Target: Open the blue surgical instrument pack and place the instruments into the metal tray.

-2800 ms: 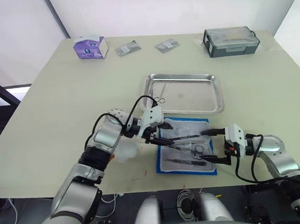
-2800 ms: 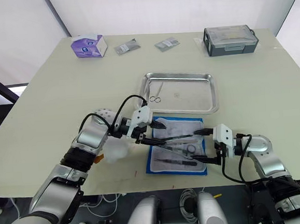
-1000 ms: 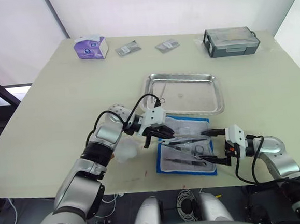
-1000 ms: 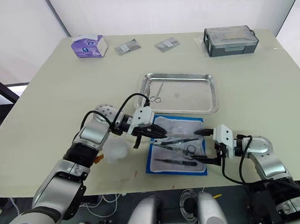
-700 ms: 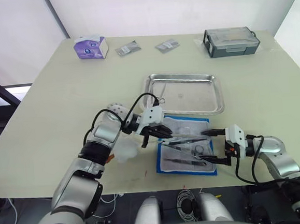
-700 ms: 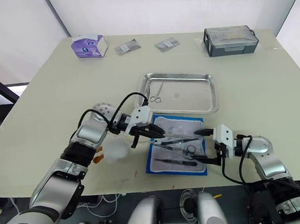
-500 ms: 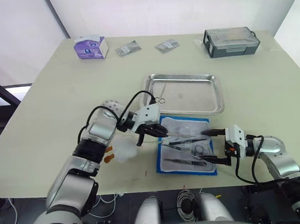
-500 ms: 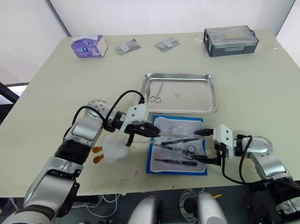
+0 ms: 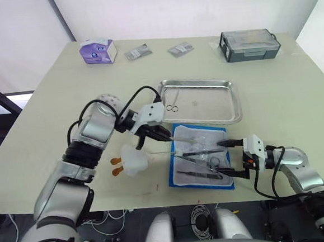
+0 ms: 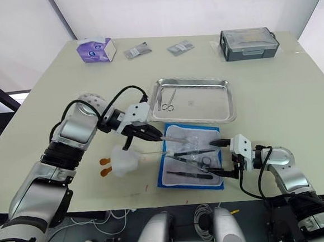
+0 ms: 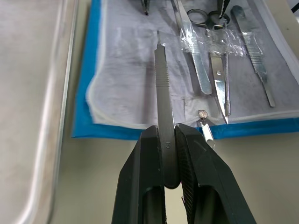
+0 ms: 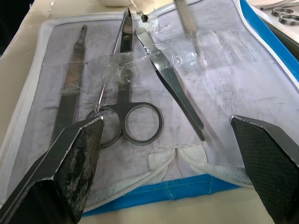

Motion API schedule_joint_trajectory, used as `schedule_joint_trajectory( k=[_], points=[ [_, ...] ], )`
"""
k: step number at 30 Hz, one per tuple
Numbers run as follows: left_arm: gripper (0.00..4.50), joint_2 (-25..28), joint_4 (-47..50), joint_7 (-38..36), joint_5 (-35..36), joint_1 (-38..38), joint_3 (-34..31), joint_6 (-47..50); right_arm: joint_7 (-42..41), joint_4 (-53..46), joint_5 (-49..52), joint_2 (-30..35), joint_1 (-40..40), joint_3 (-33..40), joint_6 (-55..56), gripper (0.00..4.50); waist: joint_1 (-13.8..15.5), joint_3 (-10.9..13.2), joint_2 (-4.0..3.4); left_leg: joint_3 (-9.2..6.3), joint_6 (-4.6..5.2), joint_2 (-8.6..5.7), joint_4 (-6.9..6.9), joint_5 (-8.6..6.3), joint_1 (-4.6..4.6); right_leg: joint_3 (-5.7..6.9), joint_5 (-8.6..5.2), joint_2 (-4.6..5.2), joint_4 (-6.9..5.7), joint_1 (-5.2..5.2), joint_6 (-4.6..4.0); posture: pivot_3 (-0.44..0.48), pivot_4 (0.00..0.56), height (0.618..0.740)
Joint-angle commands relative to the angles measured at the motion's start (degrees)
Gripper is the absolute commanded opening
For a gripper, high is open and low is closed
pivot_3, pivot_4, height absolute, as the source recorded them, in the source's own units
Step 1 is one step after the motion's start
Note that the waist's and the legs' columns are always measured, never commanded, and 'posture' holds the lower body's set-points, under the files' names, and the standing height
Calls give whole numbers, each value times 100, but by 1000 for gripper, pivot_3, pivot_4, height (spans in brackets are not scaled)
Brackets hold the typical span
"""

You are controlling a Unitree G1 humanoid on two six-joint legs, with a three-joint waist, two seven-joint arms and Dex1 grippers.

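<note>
The blue surgical instrument pack (image 9: 201, 158) lies open near the table's front edge, its whitish inner layer up. On it lie the instruments: ring-handled scissors (image 12: 125, 115), forceps (image 12: 174, 89) and a flat handle (image 12: 73, 88). My left gripper (image 9: 161, 135) hovers at the pack's left end, shut on a slim silvery instrument (image 11: 161, 84) that points across the pack. My right gripper (image 9: 219, 158) stands open at the pack's right edge, nothing between its fingers. The metal tray (image 9: 233, 101) sits just beyond the pack, with a small pair of scissors (image 9: 172, 104) in its left part.
A crumpled whitish plastic piece (image 9: 134, 161) with two small orange bits (image 9: 116, 165) lies left of the pack. Along the far edge stand a purple tissue box (image 9: 97, 51), two grey foil sachets (image 9: 138, 53) and a grey lidded box (image 9: 250, 44).
My left gripper has closed on the slim instrument and drawn it up and slightly to the left. The right arm has stayed still.
</note>
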State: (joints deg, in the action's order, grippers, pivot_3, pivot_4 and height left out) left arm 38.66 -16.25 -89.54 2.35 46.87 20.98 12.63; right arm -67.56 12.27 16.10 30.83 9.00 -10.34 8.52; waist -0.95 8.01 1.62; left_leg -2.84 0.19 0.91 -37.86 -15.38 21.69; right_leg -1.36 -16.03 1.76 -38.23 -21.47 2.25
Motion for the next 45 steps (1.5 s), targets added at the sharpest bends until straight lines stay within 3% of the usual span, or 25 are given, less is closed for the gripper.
schedule_joint_trajectory(
  k=[1, 16, 19, 29, 37, 42, 45],
  points=[
    [28, 227, 285, -296, 160, 147, -20, 71, -2, 647, -542, 50, -328, -451, -441, 4500, -4, 1, -1, 0, 0, 0, 0, 0, 0, -1, 0, 0, 0, 0, 0, 0, 150, 740],
    [28, 1564, 560, -296, 1127, 408, 544, 373, -6, 701, -557, 12, -289, -469, -410, 4500, -4, 2, -1, 0, 0, 5, 0, 0, 0, 0, -1, -3, 0, -1, 0, 0, 150, 740],
    [28, 1249, 341, -164, 1391, 516, 1, 606, -7, 693, -557, 10, -296, -473, -411, 4500, -4, 3, -2, 1, 0, 6, 0, 0, -1, -1, -1, -4, 0, -1, 0, 0, 150, 740],
    [28, -43, 629, 2072, 1379, 353, -918, 1824, 0, 664, -550, 29, -336, -459, -413, 4500, -8, 1, 6, -2, 0, 8, -1, 0, 0, 2, 0, -6, 0, -1, 0, 0, 150, 740],
    [28, -1550, 1223, 4714, 1003, -157, -1249, 2625, 36, 604, -538, 19, -367, -456, -439, 4500, -4, -2, 5, -1, 0, 7, 0, 0, -3, -3, 1, -1, -1, 1, 0, 0, 150, 740],
    [28, -2471, 805, 6394, 512, -128, -1479, 2690, 36, 616, -544, 6, -342, -465, -438, 4500, -5, -6, 13, 0, 0, 4, -1, 0, -3, -5, 2, 3, -1, 2, 1, 0, 150, 740],
    [28, -2814, 559, 6935, 387, -80, -1532, 2735, 47, 618, -545, -11, -327, -470, -441, 4500, -8, -7, 13, -1, -1, 5, 1, 0, -4, -5, 2, 2, -1, 2, 0, 0, 150, 740]
  ],
)
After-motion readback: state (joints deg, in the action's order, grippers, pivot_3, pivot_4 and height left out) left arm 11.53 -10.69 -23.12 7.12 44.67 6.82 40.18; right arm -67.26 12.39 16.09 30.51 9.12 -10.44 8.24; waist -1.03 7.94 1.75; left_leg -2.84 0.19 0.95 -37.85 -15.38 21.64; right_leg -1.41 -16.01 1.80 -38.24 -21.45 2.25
